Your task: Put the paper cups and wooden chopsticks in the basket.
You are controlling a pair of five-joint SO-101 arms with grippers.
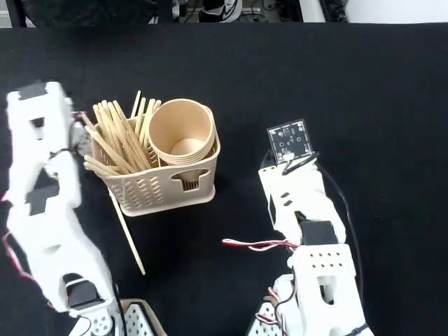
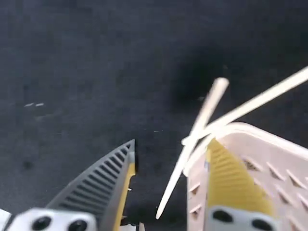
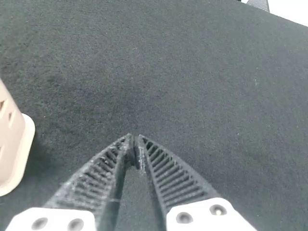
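The beige slotted basket [image 1: 164,183] stands left of centre on the black table. It holds stacked paper cups [image 1: 181,131] and a bundle of wooden chopsticks [image 1: 117,140]. One loose chopstick [image 1: 128,234] lies slanting on the table by the basket's front left corner. My left gripper [image 2: 168,149] is open at the basket's left side [image 2: 269,163], with a chopstick [image 2: 192,144] passing between its fingers and another [image 2: 260,100] sticking out over the rim. My right gripper [image 3: 134,144] is shut with nothing in it, low over bare table to the right of the basket [image 3: 12,144].
The left arm [image 1: 42,203] stands tight against the basket's left side. The right arm [image 1: 308,224] is in the middle right. Open black tabletop stretches behind the basket and to the far right.
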